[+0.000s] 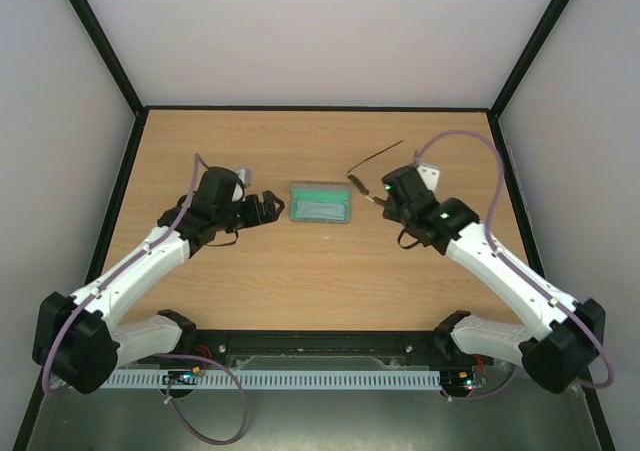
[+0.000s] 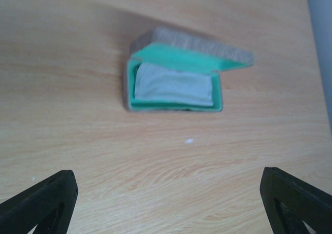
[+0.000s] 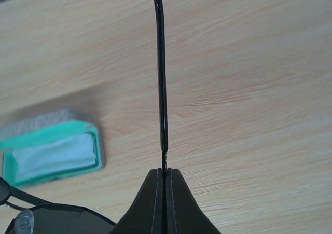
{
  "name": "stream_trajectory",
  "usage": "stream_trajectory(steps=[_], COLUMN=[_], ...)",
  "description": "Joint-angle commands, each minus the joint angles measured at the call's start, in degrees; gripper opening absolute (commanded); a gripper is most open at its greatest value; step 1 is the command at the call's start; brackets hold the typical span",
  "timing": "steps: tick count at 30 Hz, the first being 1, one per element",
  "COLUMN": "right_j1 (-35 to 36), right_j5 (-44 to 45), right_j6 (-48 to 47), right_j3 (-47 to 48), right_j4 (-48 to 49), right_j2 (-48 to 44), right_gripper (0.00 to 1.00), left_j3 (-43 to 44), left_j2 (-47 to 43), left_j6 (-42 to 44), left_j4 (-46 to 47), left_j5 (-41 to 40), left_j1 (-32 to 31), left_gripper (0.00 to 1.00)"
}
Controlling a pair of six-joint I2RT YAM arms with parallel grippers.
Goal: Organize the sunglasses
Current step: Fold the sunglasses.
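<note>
- Just right of the case, where exactly are the sunglasses?
- They look lifted off the table, hanging from your right gripper. Its fingers are pressed fully together on one thin temple. A lens dangles low-left in the wrist view.
- Handling?
- They look light. It's a wire frame, probably springy and easy to bend. The hinge swings, so expect the pair to rotate in that pinch. Lenses scratch, so keep your pads off them. The bridge or a hinge corner would hold steadier than mid-temple.
- Left gripper?
- Spread wide, holding nothing, facing the case. The lid is up, green lining showing, and a pale blue cloth lies inside.
</note>
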Motion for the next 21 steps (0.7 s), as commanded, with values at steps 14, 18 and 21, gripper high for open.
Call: stream_trajectory(steps=[14,18,21], right_j1=[25.84,26.27,26.25], right_j5=[0.64,-1.18,-1.46], right_j6=[-22.22,-23.57,-24.43], right_j3=[0.37,0.73,1.86], right_j4=[15.92,14.24,11.79], right_j2=[2.84,3.24,4.21], right_gripper=[0.01,0.01,0.01], left_j3=[14.47,16.1,19.26], left_j2=[-6.12,-3.46,-0.19], left_j6=[2.99,4.23,6.19], left_j4=[-22.33,-22.49,-24.11], left_j5=[-8.11,-8.86,-11.93], left_j1=[0.63,-0.09,-2.96], left_gripper=[0.99,0.99,0.99])
